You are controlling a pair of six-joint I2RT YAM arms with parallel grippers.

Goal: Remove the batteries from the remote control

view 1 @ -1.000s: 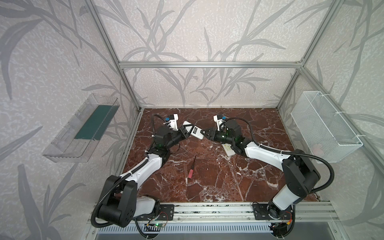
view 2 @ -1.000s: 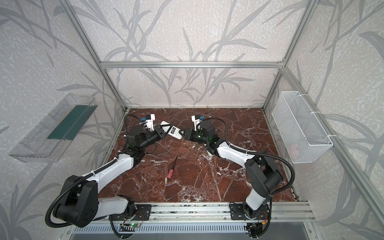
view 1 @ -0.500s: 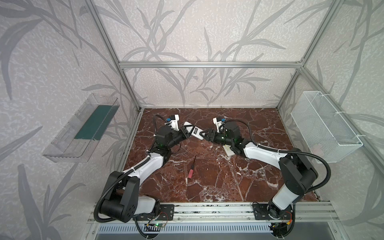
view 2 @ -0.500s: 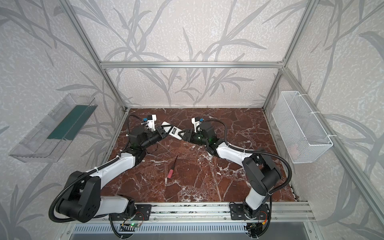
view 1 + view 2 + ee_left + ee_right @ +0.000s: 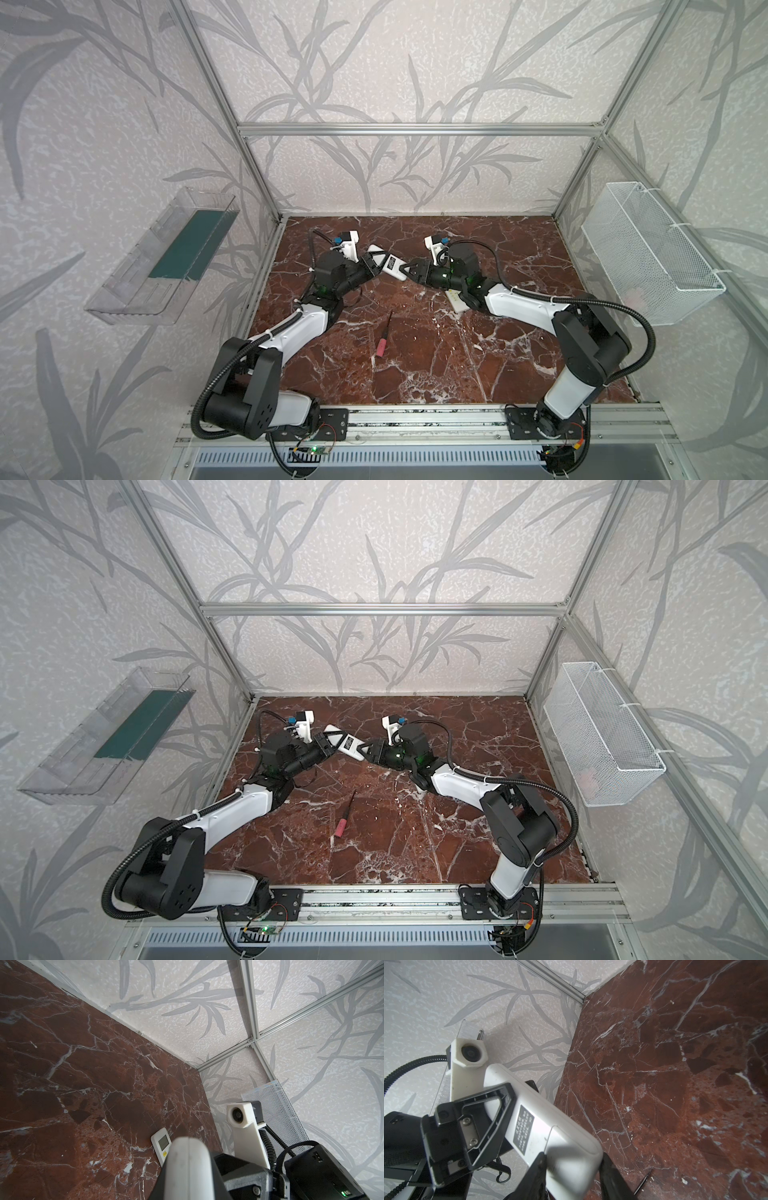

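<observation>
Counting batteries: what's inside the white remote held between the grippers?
The white remote control has its back cover on, so any batteries are hidden; only its dark label shows.

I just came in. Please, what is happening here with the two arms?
Both arms have one white remote between them, raised above the table. The left gripper is clamped on one end. The right gripper has its fingers around the other end, by the battery cover, which looks closed; whether it really grips is unclear. No batteries are visible. A second remote and a screwdriver lie on the table.
</observation>
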